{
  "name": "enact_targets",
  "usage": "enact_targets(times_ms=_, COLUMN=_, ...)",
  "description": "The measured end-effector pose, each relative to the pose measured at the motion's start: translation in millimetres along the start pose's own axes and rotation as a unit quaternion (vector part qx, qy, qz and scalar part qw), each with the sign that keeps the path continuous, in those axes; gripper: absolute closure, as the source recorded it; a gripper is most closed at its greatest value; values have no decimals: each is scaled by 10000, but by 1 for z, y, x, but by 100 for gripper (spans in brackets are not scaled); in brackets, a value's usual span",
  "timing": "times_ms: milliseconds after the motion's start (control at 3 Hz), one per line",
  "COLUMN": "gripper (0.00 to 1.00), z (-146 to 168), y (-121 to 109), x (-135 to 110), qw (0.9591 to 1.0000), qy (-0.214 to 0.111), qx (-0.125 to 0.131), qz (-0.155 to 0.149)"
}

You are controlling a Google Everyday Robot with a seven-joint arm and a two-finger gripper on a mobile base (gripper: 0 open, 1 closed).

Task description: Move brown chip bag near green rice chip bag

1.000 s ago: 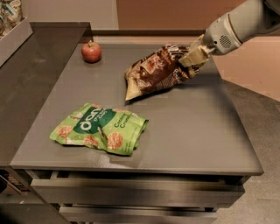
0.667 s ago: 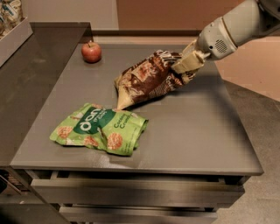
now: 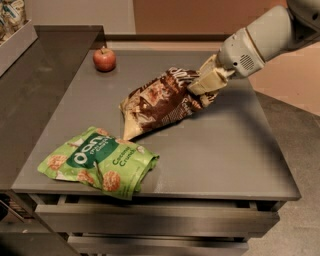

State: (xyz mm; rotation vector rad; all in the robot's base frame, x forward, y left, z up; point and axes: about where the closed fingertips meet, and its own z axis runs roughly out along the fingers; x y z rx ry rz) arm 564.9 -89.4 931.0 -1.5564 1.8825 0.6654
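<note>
The brown chip bag point(image 3: 160, 102), dark brown and cream, lies tilted on the grey table point(image 3: 225, 155) at its middle. Its lower left corner sits just above the green rice chip bag point(image 3: 100, 162), which lies flat near the table's front left edge. My gripper point(image 3: 204, 85) comes in from the upper right and is opening at the brown bag's upper right end. The arm's pale wrist point(image 3: 250, 47) stretches back toward the top right corner.
A red apple point(image 3: 104, 59) stands at the table's back left. A darker counter point(image 3: 30, 95) adjoins the table on the left, with a shelf holding items point(image 3: 12, 15) at the far top left. Drawers point(image 3: 150, 222) show below the table's front edge.
My gripper has dragged the brown chip bag to the left and toward the front, so its lower corner now lies close to the green rice chip bag. The green bag has also shifted left and toward the front; the apple has not moved.
</note>
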Motion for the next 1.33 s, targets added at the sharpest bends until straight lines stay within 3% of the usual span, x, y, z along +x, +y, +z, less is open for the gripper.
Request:
enact_targets(times_ms=667, gripper=15, z=5, y=1, x=-1, qw=10000, qy=0, qx=-37, qz=-12)
enact_targets(times_ms=1000, gripper=0, z=7, y=1, x=-2, qw=10000, qy=-1, qx=-52, qz=-19)
enact_targets(times_ms=1333, gripper=0, z=7, y=1, x=-2, qw=10000, qy=-2, qx=-52, qz=-19)
